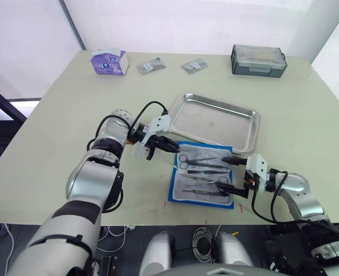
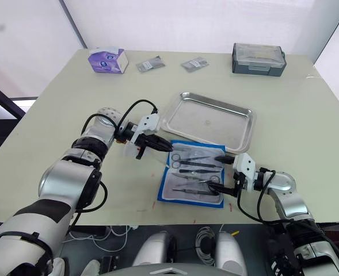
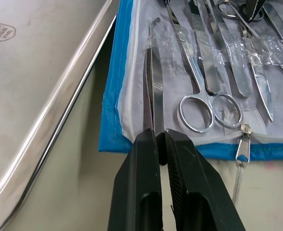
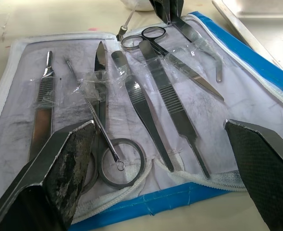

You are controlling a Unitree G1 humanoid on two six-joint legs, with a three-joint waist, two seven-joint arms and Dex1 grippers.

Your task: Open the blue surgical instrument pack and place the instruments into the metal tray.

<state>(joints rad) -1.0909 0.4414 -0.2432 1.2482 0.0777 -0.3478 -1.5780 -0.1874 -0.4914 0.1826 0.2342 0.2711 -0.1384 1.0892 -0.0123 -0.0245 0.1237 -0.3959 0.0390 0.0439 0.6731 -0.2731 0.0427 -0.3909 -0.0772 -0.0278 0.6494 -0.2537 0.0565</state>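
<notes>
The blue surgical instrument pack (image 1: 174, 190) lies open on the table's near middle, its pale lining up. Several silver instruments (image 4: 175, 110) lie tucked under clear straps, among them ring-handled scissors (image 3: 191, 67). The metal tray (image 1: 215, 118) sits just behind the pack with nothing in it. At the pack's left edge my left gripper (image 1: 170, 148) is shut on slim tweezers (image 3: 151, 72) that still lie in the lining by the tray-side edge. My right gripper (image 1: 231, 177) stands open at the pack's right edge, its fingers (image 4: 59, 168) spread wide over the lining and holding nothing.
A grey lidded box (image 1: 259, 60) stands at the back right. A purple-and-white box (image 1: 109, 62) sits at the back left, with two small foil packets (image 1: 151, 66) (image 1: 194, 65) between them. The table's front edge runs just below the pack.
</notes>
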